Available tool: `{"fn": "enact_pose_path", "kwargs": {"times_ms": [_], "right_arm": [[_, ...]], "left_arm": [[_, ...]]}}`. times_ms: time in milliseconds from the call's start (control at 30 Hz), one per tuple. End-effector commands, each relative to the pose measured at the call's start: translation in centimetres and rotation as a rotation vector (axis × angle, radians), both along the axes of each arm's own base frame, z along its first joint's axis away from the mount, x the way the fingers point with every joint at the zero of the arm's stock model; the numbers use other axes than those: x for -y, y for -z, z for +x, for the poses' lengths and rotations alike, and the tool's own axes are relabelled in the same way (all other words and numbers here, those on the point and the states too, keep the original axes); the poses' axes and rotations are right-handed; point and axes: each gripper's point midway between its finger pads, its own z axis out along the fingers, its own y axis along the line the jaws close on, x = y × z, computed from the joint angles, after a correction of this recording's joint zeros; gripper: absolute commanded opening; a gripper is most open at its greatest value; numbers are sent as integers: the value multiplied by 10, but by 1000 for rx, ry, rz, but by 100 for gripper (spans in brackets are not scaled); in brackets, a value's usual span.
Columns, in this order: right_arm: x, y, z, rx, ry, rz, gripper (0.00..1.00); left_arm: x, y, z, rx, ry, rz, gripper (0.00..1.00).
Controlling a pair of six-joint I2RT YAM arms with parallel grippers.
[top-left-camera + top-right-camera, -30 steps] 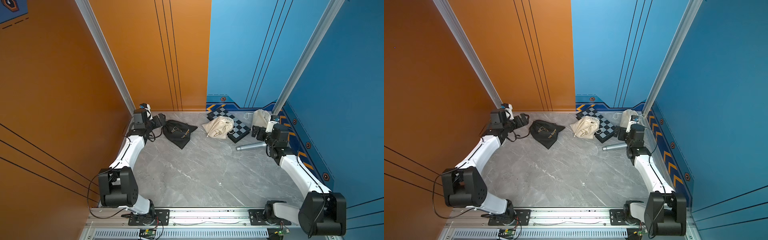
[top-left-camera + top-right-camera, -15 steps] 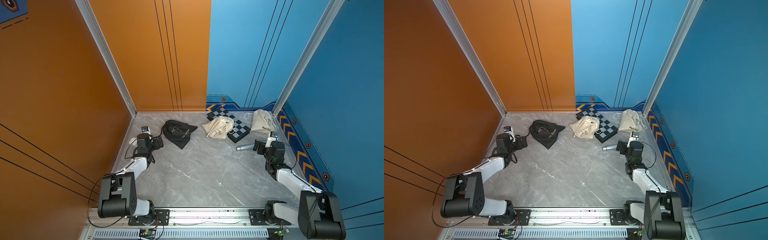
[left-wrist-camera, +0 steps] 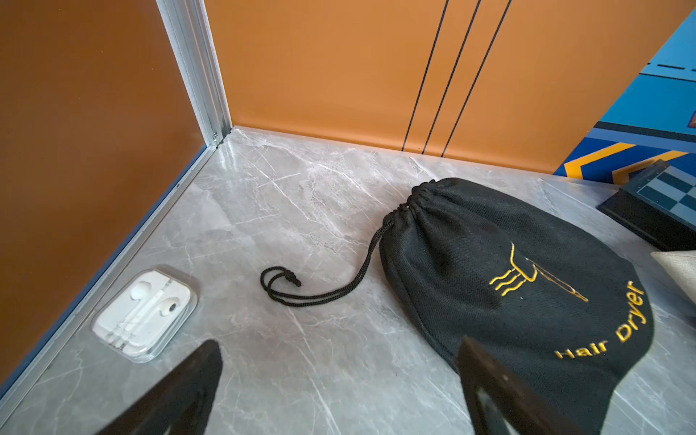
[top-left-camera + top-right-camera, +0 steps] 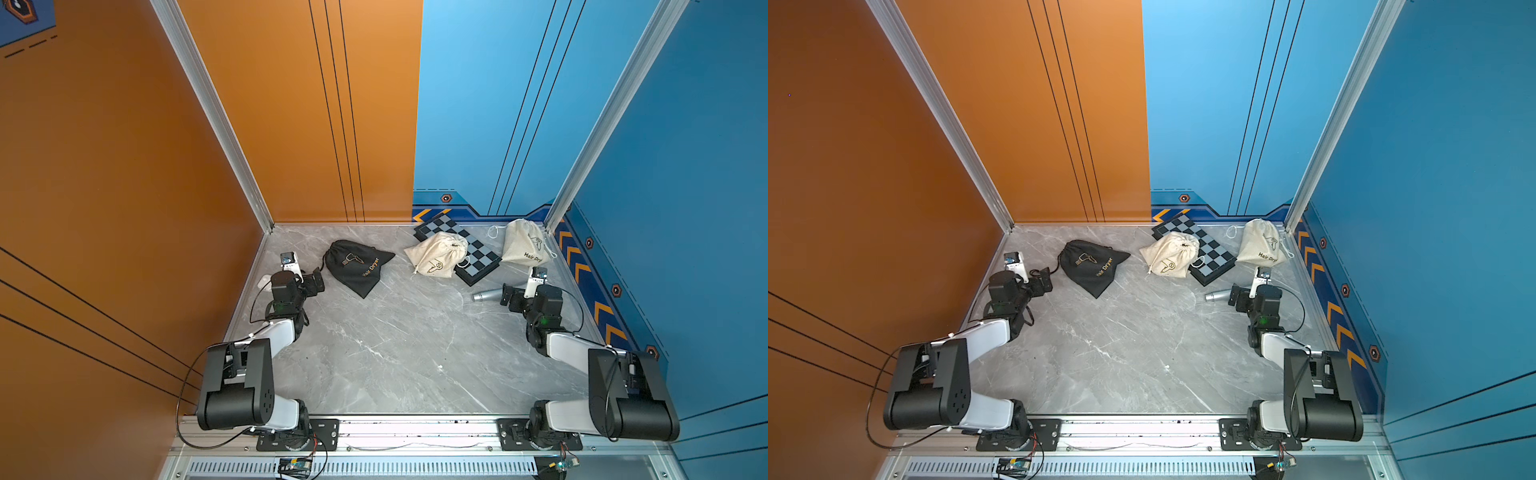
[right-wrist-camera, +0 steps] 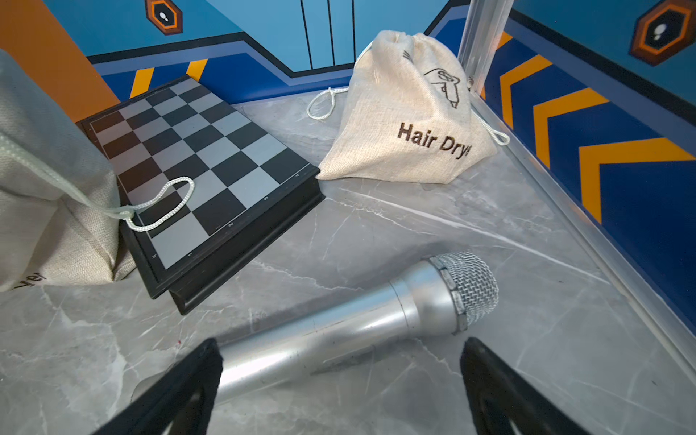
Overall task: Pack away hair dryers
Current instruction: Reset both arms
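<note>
Left wrist view: the left jaws stand wide apart, clamped on nothing, with only the bare grey marble surface [image 3: 301, 211] between them. Ahead of them, on the side of the jaw farther from the orange side wall, lies a black drawstring bag [image 3: 508, 282] lettered "Hair Dryer" in gold. Its mouth is drawn shut and its body is plump. That jaw's tip overlaps the bag's near edge, and I cannot tell whether they touch. The bag's black cord [image 3: 320, 293] trails onto the surface ahead of the gap. Just beyond the other jaw, against the wall, sits a clear case of white earphones [image 3: 145, 312].

Right wrist view: the right jaws are also spread wide and grip nothing. A silver microphone [image 5: 339, 331] lies slantwise across the gap, its handle passing behind one jaw tip and its mesh head ahead of the gap. Farther ahead lies a folded chessboard [image 5: 203, 150]. A beige bag [image 5: 49, 188] rests partly on the board, with its cord loop on the squares. A second beige bag [image 5: 406, 124] printed "Hair Dryer" stands in the corner, well ahead of the jaws.

Both top views show all three bags along the far edge, the black one [image 4: 357, 266] near the left jaws and the corner one [image 4: 1260, 245] beyond the right jaws. No hair dryers show uncovered. Every bag is cinched and bulging, and its contents are hidden.
</note>
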Motion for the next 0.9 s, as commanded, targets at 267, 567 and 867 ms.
{"fn": "enact_pose_path", "kwargs": {"times_ms": [267, 567, 867], "right_arm": [[-27, 7, 4, 125, -58, -123, 100], [-23, 10, 7, 102, -52, -101, 100], [-15, 8, 2, 127, 16, -118, 100]], "left_arm": [[26, -3, -15, -6, 48, 106, 98], [31, -6, -20, 29, 50, 105, 98], [22, -5, -19, 22, 43, 66, 98]]}}
